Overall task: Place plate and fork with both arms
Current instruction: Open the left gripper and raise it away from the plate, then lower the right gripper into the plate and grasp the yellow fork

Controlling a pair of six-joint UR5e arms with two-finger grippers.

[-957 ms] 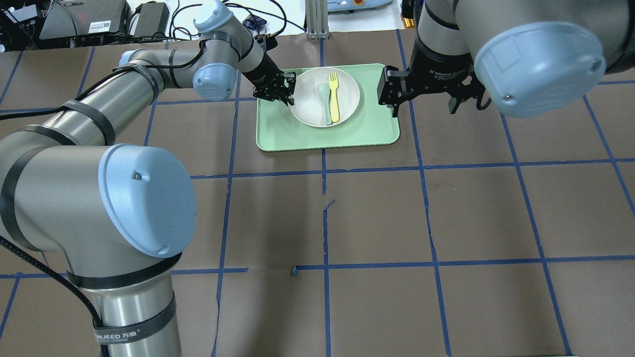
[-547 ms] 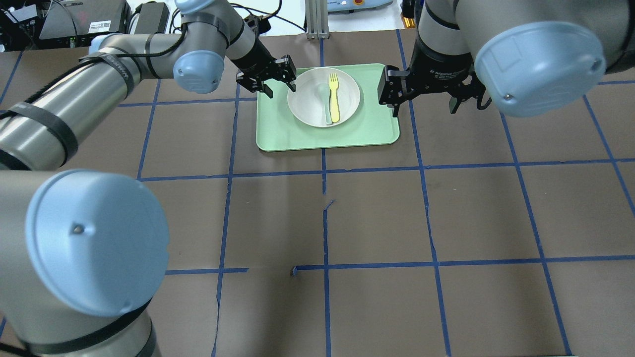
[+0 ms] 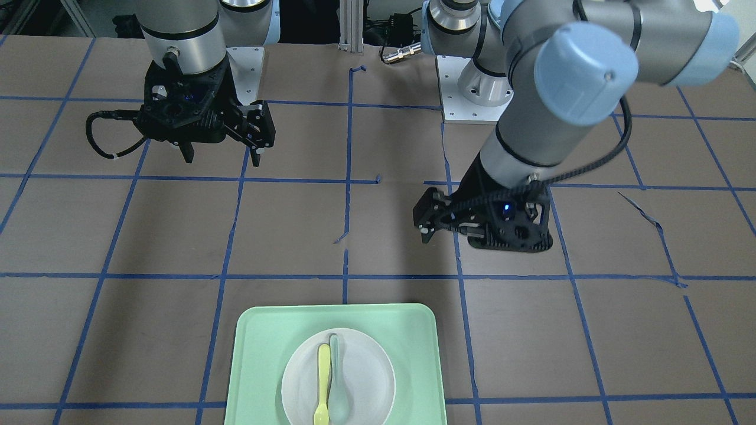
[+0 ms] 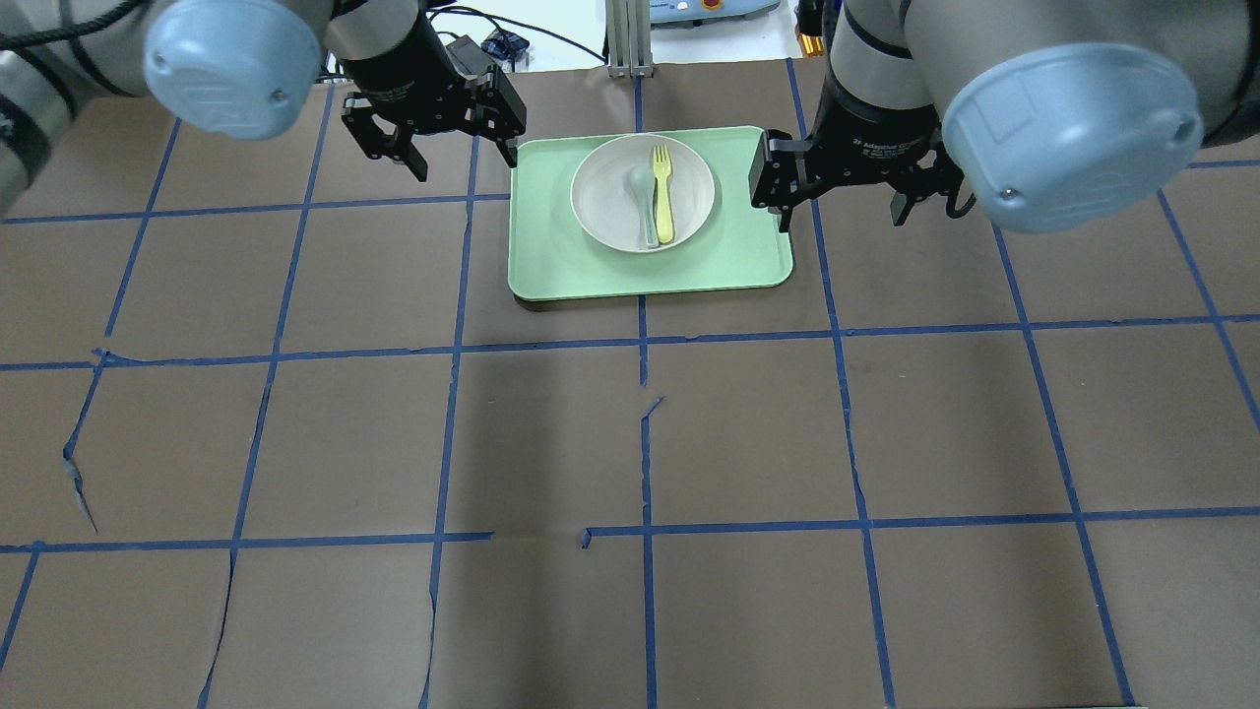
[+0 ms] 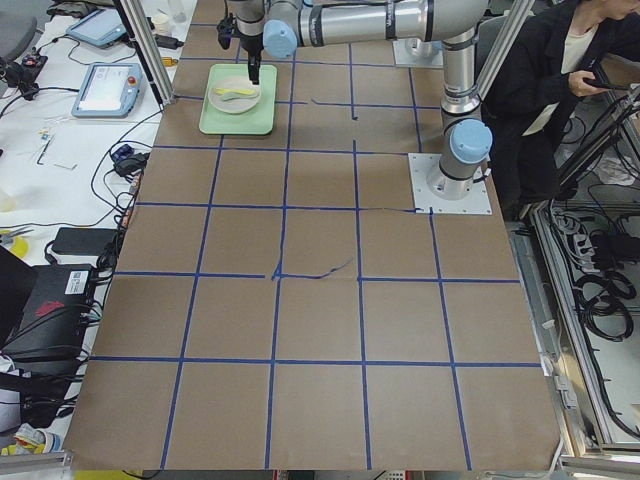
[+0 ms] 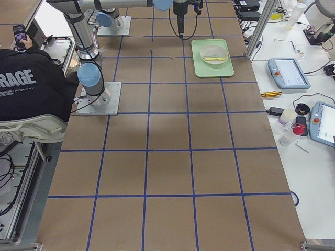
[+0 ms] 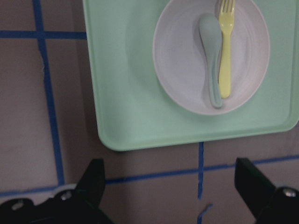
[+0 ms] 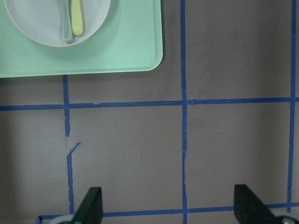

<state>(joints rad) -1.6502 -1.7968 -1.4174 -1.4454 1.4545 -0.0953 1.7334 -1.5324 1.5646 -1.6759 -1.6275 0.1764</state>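
The white plate [image 4: 610, 212] lies on the pale green tray [image 4: 728, 256] at the far middle of the table. The yellow fork [image 4: 661, 192] lies on the plate beside a teal-grey spoon [image 4: 647, 202]. My left gripper [image 4: 463, 156] is open and empty, raised above the table off the tray's near left corner. My right gripper [image 4: 842, 212] is open and empty, hanging just right of the tray. The left wrist view shows the plate [image 7: 182, 74], fork [image 7: 225, 51] and tray [image 7: 126, 102] below open fingers [image 7: 93, 179]. The right wrist view shows the tray's corner [image 8: 131, 51] and fork [image 8: 76, 18].
The table is brown paper with a blue tape grid, torn in places [image 4: 79, 478]. The arm bases [image 3: 472, 88] stand on the robot's side. A seated person [image 5: 560, 90] is beside the table, and pendants [image 6: 285, 73] and cables lie on benches past its far edge.
My left gripper left the plate's left rim, opened, and rose back to the left. The plate, fork and spoon stayed on the tray. The right arm has not moved.
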